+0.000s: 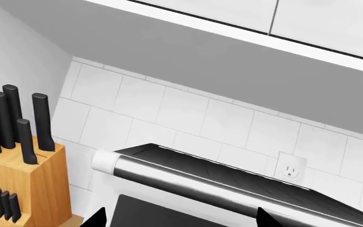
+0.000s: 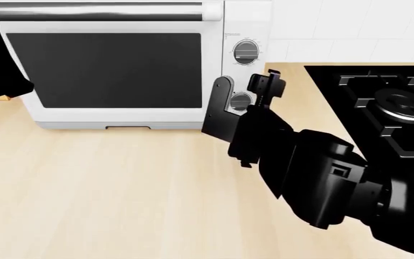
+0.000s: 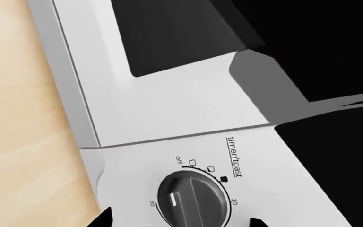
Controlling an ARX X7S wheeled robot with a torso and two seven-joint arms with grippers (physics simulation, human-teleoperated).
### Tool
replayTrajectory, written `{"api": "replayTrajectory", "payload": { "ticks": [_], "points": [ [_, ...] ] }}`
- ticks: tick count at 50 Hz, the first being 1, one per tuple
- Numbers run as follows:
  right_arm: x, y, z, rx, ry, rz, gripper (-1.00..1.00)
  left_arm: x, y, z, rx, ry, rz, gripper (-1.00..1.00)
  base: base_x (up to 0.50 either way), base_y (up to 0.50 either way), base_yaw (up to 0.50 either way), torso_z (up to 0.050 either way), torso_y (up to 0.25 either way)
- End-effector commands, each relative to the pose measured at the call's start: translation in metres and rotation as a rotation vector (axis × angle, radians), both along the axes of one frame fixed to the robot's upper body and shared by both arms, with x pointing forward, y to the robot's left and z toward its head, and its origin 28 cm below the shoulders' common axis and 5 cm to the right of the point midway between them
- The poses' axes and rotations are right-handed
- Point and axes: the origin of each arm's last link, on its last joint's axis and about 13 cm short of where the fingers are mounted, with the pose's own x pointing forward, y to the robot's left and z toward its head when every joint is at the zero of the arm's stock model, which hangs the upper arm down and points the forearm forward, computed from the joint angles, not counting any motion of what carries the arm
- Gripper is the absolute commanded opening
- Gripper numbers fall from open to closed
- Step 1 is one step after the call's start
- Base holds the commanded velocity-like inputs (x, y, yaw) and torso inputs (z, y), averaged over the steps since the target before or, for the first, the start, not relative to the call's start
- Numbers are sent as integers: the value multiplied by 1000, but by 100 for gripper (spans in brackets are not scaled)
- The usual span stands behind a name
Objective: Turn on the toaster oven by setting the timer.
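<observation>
A pale wooden countertop (image 2: 121, 189) runs back to a white tiled wall. On it stands the toaster oven (image 2: 121, 116), white and boxy with a dark glass door, a silver bar handle (image 2: 92, 11) on top and two grey knobs at its right. The right gripper (image 2: 247, 100) hovers at the lower knob, labelled timer/toast (image 3: 193, 198), fingers apart, probably not touching. The left gripper's (image 1: 178, 218) tips also stand apart, near a knife block (image 1: 21, 182).

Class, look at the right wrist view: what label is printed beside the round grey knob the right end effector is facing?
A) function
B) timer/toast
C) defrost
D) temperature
B: in the right wrist view the words "timer/toast" sit next to the round grey knob on the white boxy toaster oven, with "off", "10" and "30" marks around the dial.
</observation>
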Motion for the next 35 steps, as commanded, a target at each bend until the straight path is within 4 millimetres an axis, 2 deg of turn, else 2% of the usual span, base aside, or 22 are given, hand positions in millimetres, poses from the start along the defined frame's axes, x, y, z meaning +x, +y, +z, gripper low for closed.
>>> {"api": "replayTrajectory", "payload": {
  "ticks": [1, 5, 6, 35],
  "points": [
    [2, -1, -4, 5, 15, -15, 100, 0, 0, 0, -1, 1, 1, 100, 0, 0, 0, 0, 0],
    [1, -1, -4, 11, 17, -14, 100, 0, 0, 0, 0, 1, 1, 100, 0, 0, 0, 0, 0],
    [1, -1, -4, 13, 18, -14, -100, 0, 0, 0, -1, 2, 2, 100, 0, 0, 0, 0, 0],
    [1, 0, -2, 38, 9, -14, -100, 1, 0, -3, -4, 11, 2, 100, 0, 0, 0, 0, 0]
  ]
}}
